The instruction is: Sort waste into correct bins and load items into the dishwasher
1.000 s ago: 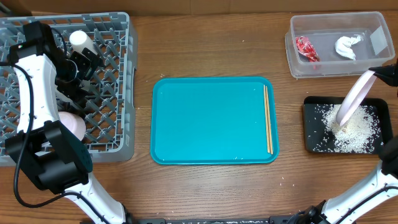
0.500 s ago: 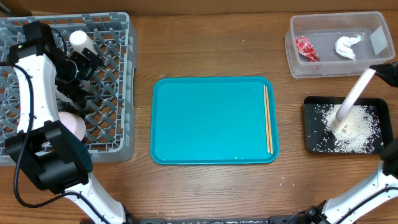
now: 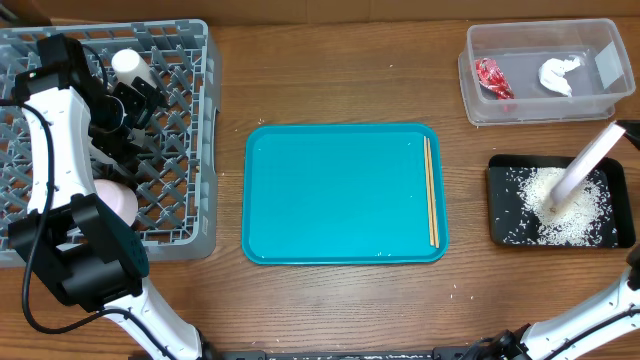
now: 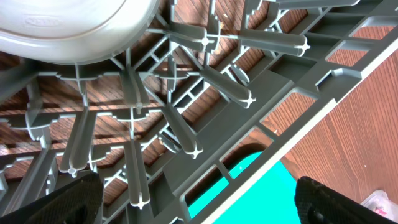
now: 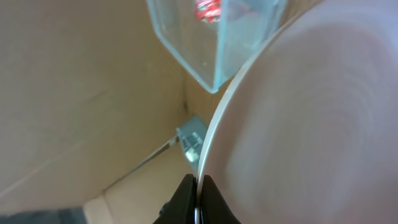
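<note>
My right gripper at the far right edge is shut on the rim of the large white plate. The plate is tilted steeply, its lower edge in the rice crumbs on the black tray. In the right wrist view the fingers pinch the plate. The clear tub holds the red wrapper and white tissue. My left gripper is open and empty over the grey rack. A white cup and pink bowl lie in the rack. Chopsticks lie on the teal tray.
In the left wrist view my open gripper hangs above the rack lattice, near the wall facing the teal tray. The pale round base of a dish shows at top left. The clear tub's corner is beside the plate.
The plate has swung right and now stands more edge-on over the black tray. Rice lies piled under its lower edge. The left arm has not moved.
</note>
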Controlling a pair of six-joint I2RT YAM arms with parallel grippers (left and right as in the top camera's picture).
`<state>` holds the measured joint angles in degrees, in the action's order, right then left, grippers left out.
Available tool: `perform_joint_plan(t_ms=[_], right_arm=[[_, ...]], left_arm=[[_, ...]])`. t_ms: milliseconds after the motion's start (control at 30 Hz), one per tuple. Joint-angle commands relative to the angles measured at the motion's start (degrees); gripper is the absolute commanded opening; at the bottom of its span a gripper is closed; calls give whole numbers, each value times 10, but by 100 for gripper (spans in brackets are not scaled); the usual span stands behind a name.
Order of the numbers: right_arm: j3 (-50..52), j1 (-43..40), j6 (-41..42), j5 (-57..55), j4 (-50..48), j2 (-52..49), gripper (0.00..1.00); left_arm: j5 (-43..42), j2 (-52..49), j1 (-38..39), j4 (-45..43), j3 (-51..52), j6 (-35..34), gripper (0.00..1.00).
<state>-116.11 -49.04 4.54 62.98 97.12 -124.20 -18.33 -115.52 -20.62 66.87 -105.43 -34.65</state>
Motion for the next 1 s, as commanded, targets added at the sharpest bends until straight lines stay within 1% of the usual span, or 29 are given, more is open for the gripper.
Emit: perform_joint_plan(t_ms=[0,100,167,233,400,433,567,633,700,800,900,967], right_arm=[[17,4,-90,83,0,7,4],[20,5,-88,82,0,8,4],[21,5,-73,82,0,7,4],[23,4,-46,82,0,8,4],[23,-8,49,86,0,8,4],[23,-9,56,95,0,8,4],[23,-10,54,135,0,8,4],[23,-10,33,129,-1,8,4],[23,-10,30,101,-1,8,4],[23,-10,22,97,0,12,4],[23,-8,-17,97,0,32,4],[23,-4,-18,92,0,56,4]], left_arm=[[-6,-9,4,2,-5,-9,100],[-6,-9,4,2,-5,-9,100],[-6,-9,4,2,-5,-9,100],[-6,-9,4,2,-5,-9,100],[-6,-9,4,2,-5,-9,100],[-6,-9,4,2,-5,-9,100],[-6,-9,4,2,-5,-9,100],[-6,-9,4,2,-5,-9,100],[-6,-9,4,2,-5,-9,100],[-6,-9,4,2,-5,-9,100],[-6,-9,4,2,-5,-9,100],[-6,-9,4,2,-5,-9,100]])
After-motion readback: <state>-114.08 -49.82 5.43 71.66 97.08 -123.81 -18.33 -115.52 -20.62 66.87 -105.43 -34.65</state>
